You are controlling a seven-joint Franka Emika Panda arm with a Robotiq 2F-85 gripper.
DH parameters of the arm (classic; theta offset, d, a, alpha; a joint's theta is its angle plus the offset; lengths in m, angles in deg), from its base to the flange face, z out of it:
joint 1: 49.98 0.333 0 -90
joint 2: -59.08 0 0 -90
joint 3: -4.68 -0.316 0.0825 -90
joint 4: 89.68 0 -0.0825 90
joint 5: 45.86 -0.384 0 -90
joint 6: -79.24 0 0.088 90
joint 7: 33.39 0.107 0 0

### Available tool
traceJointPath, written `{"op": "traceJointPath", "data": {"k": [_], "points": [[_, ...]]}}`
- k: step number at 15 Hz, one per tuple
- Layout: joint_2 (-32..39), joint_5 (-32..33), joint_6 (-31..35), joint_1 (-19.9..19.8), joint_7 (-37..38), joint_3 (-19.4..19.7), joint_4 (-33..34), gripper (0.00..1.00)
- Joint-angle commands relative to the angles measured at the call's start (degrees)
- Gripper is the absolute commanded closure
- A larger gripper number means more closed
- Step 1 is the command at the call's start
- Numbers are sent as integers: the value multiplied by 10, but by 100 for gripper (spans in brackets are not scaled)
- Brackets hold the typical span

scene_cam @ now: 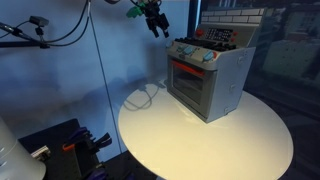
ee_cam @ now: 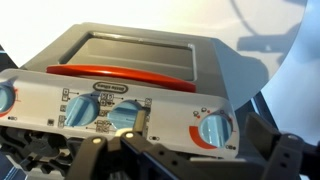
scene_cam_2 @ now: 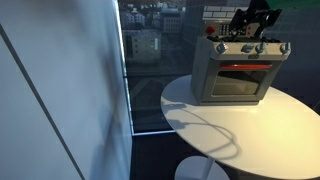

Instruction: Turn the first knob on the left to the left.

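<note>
A grey toy oven with an orange-trimmed door stands on the round white table; it also shows in an exterior view. Its control panel carries blue knobs. In the wrist view the panel fills the frame, with one blue knob at the right, one at the far left edge and blue dials between. My gripper is open and hovers in front of the oven, higher than its top. The right-hand knob in the wrist view lies between the fingers, untouched.
A window with a daylight city view is behind the table. Cables and dark equipment sit beside the table's edge. The table surface in front of the oven is bare.
</note>
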Motion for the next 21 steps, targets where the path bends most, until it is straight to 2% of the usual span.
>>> {"op": "traceJointPath", "data": {"k": [1, 10, 21], "points": [[-36, -54, -55, -19, -50, -15, -12, 0], [-104, -130, -180, -39, -71, -20, -31, 0], [-260, -200, -251, -83, -72, -12, -143, 0]]}}
